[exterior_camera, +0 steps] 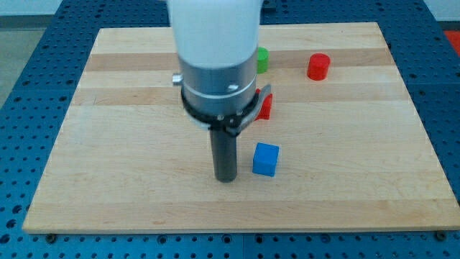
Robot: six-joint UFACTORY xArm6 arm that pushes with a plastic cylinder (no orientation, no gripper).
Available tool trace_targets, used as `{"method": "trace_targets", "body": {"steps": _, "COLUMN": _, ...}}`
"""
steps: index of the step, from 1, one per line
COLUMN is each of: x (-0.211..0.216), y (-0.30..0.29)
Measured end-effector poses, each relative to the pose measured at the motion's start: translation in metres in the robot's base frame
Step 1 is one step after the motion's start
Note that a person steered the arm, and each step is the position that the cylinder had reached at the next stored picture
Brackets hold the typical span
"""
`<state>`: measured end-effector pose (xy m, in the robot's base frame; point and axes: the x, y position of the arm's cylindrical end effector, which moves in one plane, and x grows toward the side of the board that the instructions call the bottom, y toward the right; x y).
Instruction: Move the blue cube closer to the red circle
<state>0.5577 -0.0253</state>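
The blue cube point(265, 159) is a bright, solid blue, a bit darker on its front face. The red cylinder point(318, 66) is plain saturated red, same shade as the other red block point(266, 108) half hidden by the arm. The green block point(263, 60) is vivid green. The wooden board point(129, 144) is pale with light and tan stripes, and the surface around it point(445, 86) is blue with a dot grid. The rod ending in my tip point(226, 179) is dark grey, under a silver and white arm point(215, 50).

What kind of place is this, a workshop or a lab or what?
Probably a robotics lab bench. A wooden board lies on a blue perforated table, my tip rests just to the view's left of a blue cube, and a red cylinder stands toward the view's top right.
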Motion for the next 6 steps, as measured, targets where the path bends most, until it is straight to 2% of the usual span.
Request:
{"method": "trace_targets", "body": {"steps": 1, "x": 0.004, "y": 0.021}}
{"method": "trace_targets", "body": {"steps": 2, "x": -0.029, "y": 0.036}}
{"method": "trace_targets", "body": {"steps": 3, "x": -0.040, "y": 0.056}}
{"method": "trace_targets", "body": {"steps": 5, "x": -0.026, "y": 0.081}}
{"method": "trace_targets", "body": {"steps": 6, "x": -0.041, "y": 0.097}}
